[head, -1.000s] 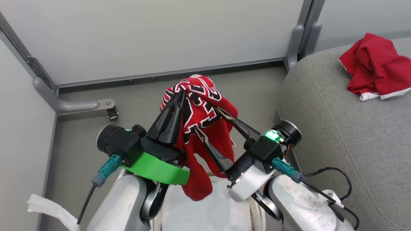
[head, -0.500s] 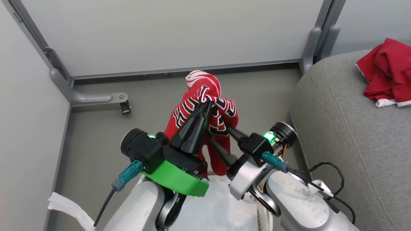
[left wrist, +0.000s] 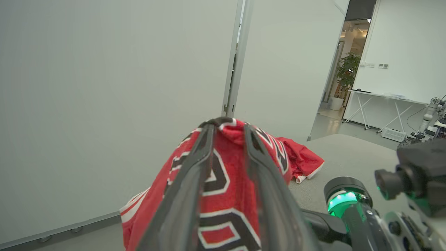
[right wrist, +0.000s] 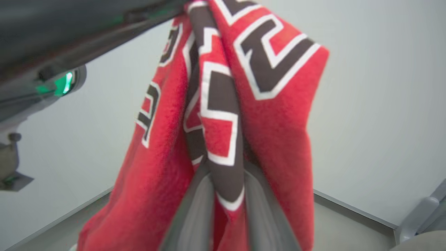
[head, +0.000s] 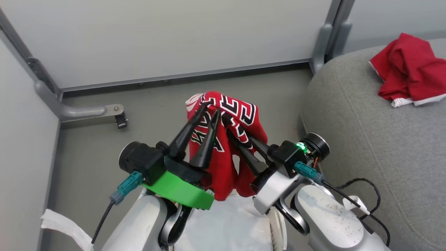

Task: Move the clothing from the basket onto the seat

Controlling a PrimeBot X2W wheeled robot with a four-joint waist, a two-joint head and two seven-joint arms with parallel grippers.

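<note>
Right pincer [head: 237, 129] has just pinched the jersey [head: 244, 111] beside the seat [head: 366, 139] while the left pincer [head: 210, 109] spreads, so the handover looks underway.

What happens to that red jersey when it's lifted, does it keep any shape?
Probably floppy: the red jersey droops in loose folds below the right gripper pinching it. Likely light, since one bunched fold seems to carry it. It may snag: the fabric drapes over the left gripper's open fingertips.

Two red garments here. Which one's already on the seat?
The plain crumpled garment lying on the grey seat; the lettered jersey hangs clear of it.
</note>
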